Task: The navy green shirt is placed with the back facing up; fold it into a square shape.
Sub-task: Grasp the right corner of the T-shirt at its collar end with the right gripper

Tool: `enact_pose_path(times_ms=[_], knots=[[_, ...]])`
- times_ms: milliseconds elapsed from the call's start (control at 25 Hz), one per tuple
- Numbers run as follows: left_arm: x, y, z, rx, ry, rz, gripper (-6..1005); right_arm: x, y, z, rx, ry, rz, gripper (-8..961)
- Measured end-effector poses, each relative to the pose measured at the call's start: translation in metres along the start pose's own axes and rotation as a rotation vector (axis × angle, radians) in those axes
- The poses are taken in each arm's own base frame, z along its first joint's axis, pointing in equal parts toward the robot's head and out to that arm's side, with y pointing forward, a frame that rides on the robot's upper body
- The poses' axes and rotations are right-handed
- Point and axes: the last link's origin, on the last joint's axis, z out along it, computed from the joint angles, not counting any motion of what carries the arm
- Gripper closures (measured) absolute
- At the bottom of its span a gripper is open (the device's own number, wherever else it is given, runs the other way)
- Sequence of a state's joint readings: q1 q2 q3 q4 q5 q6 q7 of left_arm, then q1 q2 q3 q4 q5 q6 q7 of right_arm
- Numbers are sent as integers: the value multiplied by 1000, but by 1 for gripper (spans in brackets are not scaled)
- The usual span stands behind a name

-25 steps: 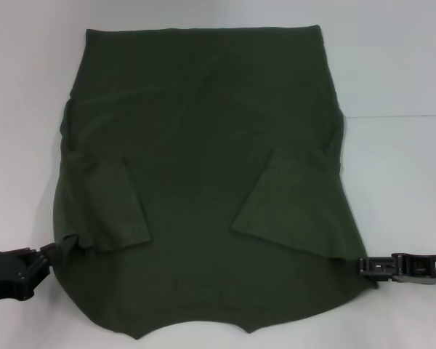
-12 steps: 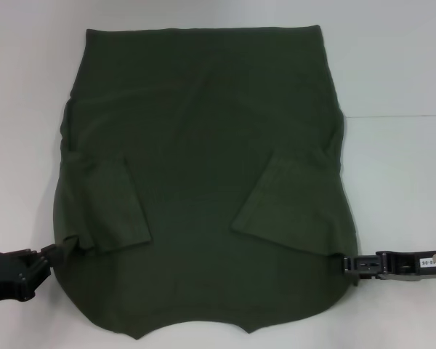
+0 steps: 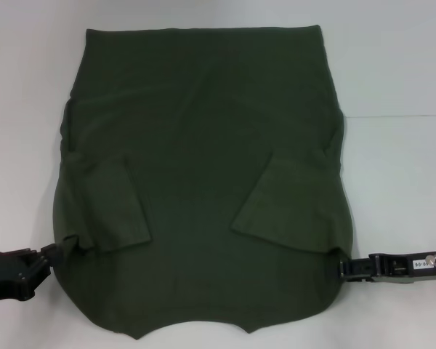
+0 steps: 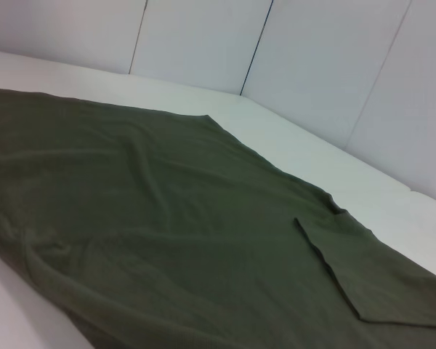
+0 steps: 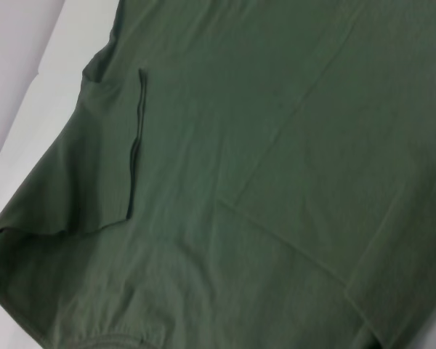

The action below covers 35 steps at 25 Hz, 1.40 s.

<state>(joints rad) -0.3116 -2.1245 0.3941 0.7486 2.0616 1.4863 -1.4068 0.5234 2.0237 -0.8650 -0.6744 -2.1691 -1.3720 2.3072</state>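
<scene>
The navy green shirt (image 3: 203, 145) lies flat on the white table, plain side up, with its hem at the far edge. Both short sleeves are folded inward onto the body, one at the left (image 3: 112, 207) and one at the right (image 3: 287, 207). My left gripper (image 3: 54, 251) is at the near-left edge, shut on a bunched bit of cloth. At the near-right edge my right gripper (image 3: 340, 267) is closing on the shirt's side. The left wrist view shows the shirt (image 4: 167, 218) and some of the white table, and so does the right wrist view (image 5: 240, 182).
White table surface (image 3: 400, 73) runs bare on both sides of the shirt and beyond its far hem. A seam between table panels (image 3: 400, 116) crosses the right side. White wall panels (image 4: 312, 65) stand behind the table.
My right gripper has slid left, toward the shirt's middle, and the near-right edge of the cloth has come inward with it. The left gripper has stayed in place.
</scene>
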Motion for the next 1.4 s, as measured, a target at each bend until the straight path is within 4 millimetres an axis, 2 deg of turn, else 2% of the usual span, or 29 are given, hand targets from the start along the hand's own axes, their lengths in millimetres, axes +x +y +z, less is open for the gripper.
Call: enact_pose_path(times_ms=[160,600,680,920,1160,1400], knots=[[0,0,0,-1,0,4,956,-1,1,1,-2,2,-6,312],[1,-1,-1,5,6,4,957,-1,0,3,11,13,-4,524],[1,-1,-1,5,6,4,957,-1,0,3,12,11,-3,775],[1,-1,0,2,7,7,956,1,-2,3,14,9,-3,919],[5,2,-1,-18,31,-13,957,4,-6,-2,8,-26,-8,920],[10,7,-13,-71,75,-88,957,13,-11,-10,-23,-73,-12,919]])
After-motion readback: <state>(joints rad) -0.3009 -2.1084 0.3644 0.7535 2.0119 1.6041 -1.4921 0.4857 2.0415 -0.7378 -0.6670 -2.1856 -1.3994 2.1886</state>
